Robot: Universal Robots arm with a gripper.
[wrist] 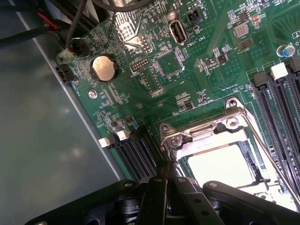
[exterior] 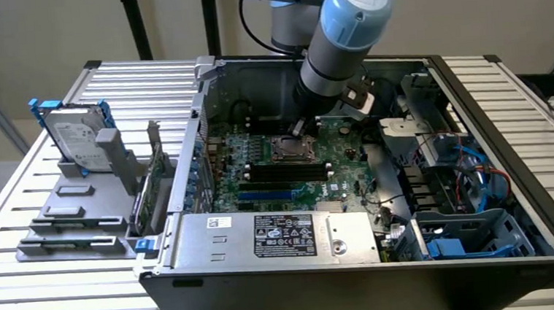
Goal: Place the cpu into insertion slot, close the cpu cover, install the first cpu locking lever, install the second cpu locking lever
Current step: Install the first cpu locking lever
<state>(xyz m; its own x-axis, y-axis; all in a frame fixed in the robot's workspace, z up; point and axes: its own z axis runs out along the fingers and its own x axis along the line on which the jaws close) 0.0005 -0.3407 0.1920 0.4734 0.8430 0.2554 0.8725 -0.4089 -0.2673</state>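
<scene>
The insertion slot (wrist: 243,140) sits in the green motherboard (wrist: 140,93), ringed by silvery metal. The cpu (wrist: 222,165) lies in it, bright metal face up. The cpu cover (wrist: 201,133) lies flat over it, and the chip shows through its window. A thin wire lever (wrist: 269,157) runs along one side of the socket. My gripper (wrist: 166,180) is shut, its dark fingers (wrist: 155,199) pressed together with tips at the socket's corner. In the exterior view the gripper (exterior: 301,128) hangs just above the far edge of the socket (exterior: 287,148).
Long black memory slots (exterior: 283,173) lie just in front of the socket, and a grey labelled power-supply box (exterior: 273,236) in front of those. Blue cables (exterior: 464,178) and drive cages fill the case's right side. A hard drive (exterior: 73,136) stands on a grey rack outside.
</scene>
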